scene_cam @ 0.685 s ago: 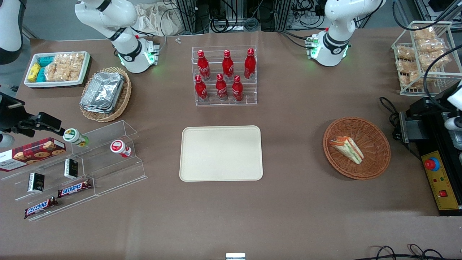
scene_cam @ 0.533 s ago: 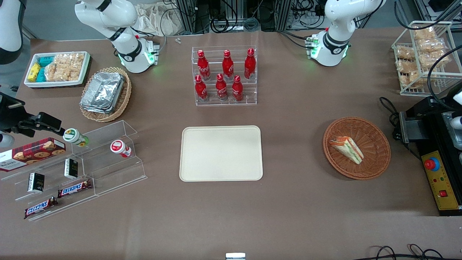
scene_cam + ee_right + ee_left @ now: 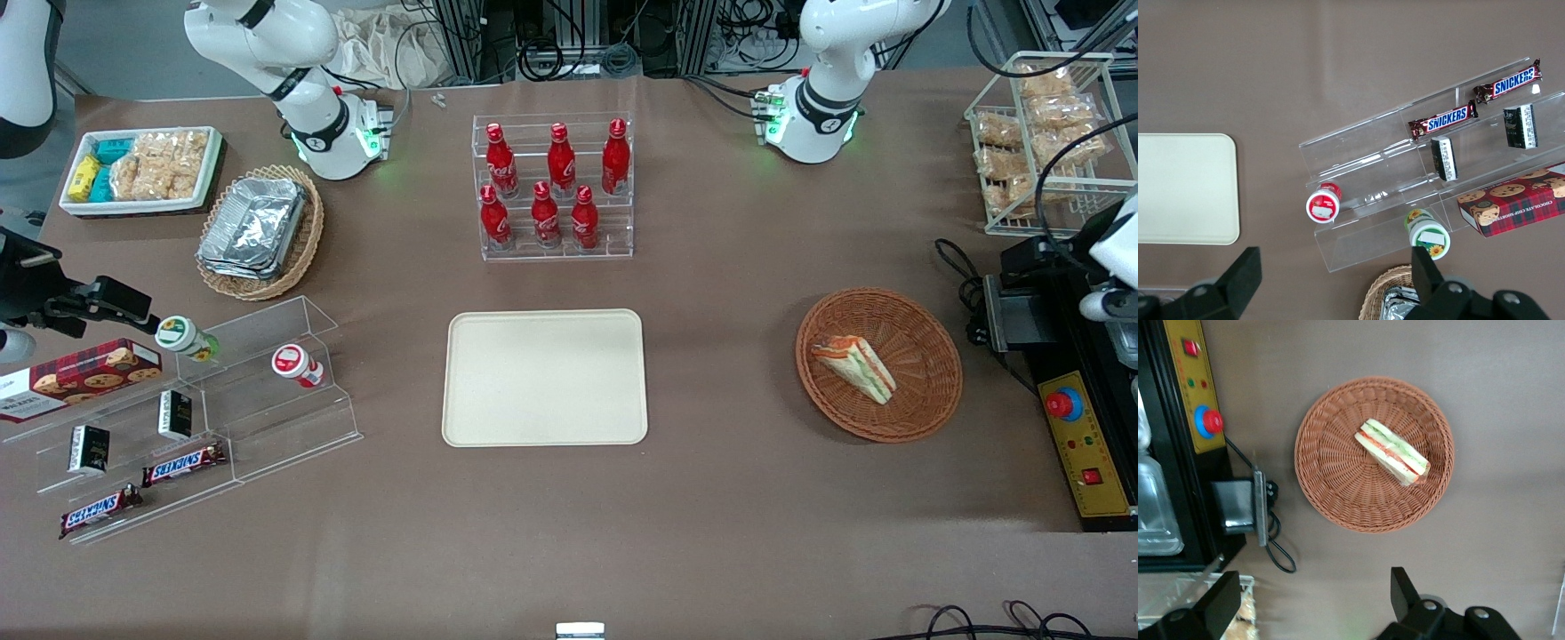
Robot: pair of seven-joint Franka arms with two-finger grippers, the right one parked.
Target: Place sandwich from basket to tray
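The sandwich, a pale wedge with orange, red and green layers, lies in the round orange-brown basket. The cream tray sits bare at the table's middle, toward the parked arm from the basket. My left gripper hangs high and open, with nothing between its fingers. It is over brown tabletop beside the basket, farther from the front camera than the basket. In the front view only the arm's white wrist shows, at the working arm's end.
A black and yellow control box with a red button and a black unit with a cable lie beside the basket. A wire rack of snack bags stands farther back. Red bottles stand past the tray.
The working arm's wrist has shifted slightly at the table's end. The sandwich, basket and tray have not moved.
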